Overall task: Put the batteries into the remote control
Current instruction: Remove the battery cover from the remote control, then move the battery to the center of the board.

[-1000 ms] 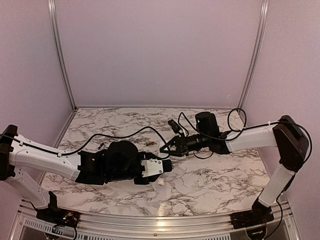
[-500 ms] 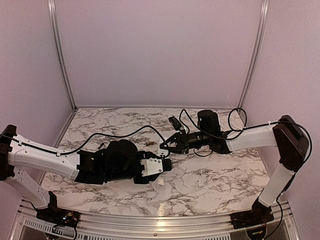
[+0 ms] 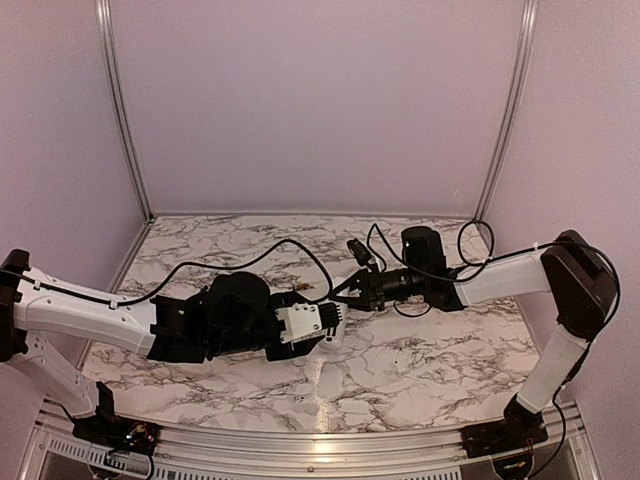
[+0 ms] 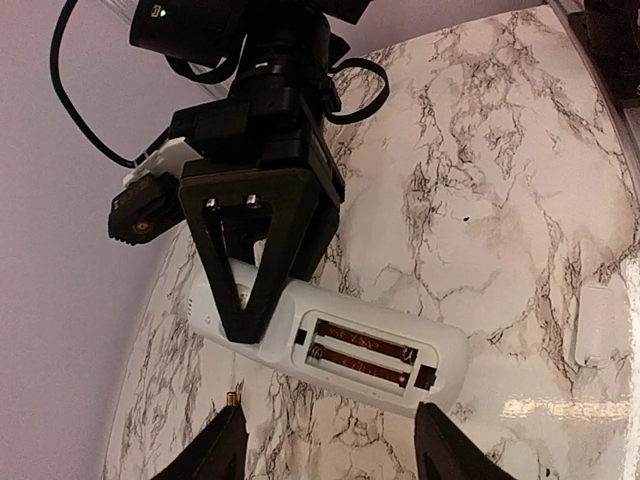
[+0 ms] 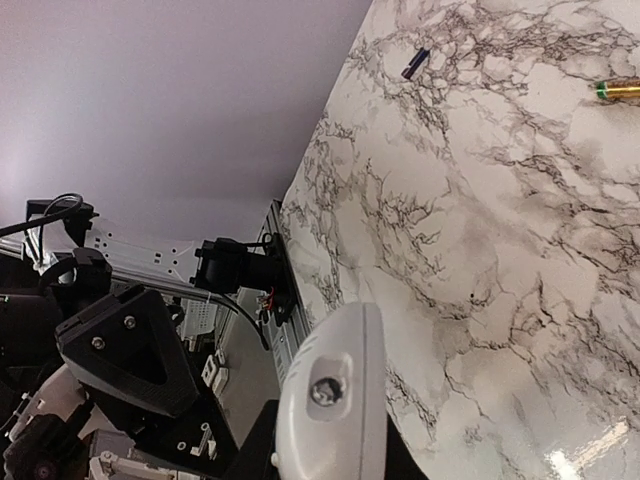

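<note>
Remote (image 4: 330,350) lies back-up near mid-table, long axis running left to right in the left wrist view. Its battery bay is uncovered. Two batteries (image 4: 362,354) sit side by side in the bay, lengthwise, golden-brown. Any print on them is too blurred to read. No lettering can be made out on the remote's white shell. The right wrist view shows only its rounded end, with one small screw set in it.

Right gripper (image 4: 245,325) comes in from the far side. Its black fingers taper to a V and are clamped on the remote's left end, clear of the bay. Whether the remote rests on the table (image 4: 480,200) or hangs just off it, I cannot tell.

Left gripper (image 4: 332,412) is on the near side. Its fingers are spread wide with nothing between them, tips just short of the remote's near edge. A small gold stub (image 4: 232,398) shows just beside one fingertip; possibly another cell, too little visible to say.

A flat white piece (image 4: 598,325) lies on the marble to the right of the remote, well apart from it.

In the right wrist view a loose battery (image 5: 620,90), gold with a green end, lies on the table, away from the remote. A small dark chip (image 5: 415,62) lies farther off. Neither shows readable marks.
</note>
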Controlling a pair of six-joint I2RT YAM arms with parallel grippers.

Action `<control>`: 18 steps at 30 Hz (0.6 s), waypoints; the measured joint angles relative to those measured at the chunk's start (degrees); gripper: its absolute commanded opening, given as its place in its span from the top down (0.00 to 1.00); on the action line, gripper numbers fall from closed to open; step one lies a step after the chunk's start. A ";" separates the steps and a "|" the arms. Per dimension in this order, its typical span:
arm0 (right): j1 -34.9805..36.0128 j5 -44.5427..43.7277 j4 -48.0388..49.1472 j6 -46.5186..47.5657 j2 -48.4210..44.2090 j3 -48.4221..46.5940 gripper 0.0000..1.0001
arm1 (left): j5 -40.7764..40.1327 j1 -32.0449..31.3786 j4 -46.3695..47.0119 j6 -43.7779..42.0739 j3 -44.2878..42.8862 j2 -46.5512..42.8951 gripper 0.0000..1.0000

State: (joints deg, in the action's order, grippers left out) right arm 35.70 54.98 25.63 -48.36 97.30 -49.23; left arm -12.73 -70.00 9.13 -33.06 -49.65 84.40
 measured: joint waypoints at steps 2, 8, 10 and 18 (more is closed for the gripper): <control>-0.59 0.00 0.07 0.17 0.63 0.68 1.00 | -0.09 0.87 0.07 1.99 0.00 -0.22 0.37; -2.19 -0.02 -0.02 1.53 1.07 1.36 1.00 | -0.17 5.68 -0.48 11.43 -0.07 -0.24 0.32; -2.86 -0.04 -0.28 2.47 1.07 1.38 1.00 | -0.04 8.44 -1.77 15.21 -0.57 -0.24 0.31; -5.07 -0.46 -2.84 6.95 -0.55 2.34 1.00 | 4.63 19.85 -7.82 26.47 -8.85 1.36 0.29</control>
State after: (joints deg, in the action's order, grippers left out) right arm 30.63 54.52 22.79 -41.41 96.75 -46.89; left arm -8.10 -50.15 1.30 -6.59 -58.50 85.76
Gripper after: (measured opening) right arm 0.193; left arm 0.696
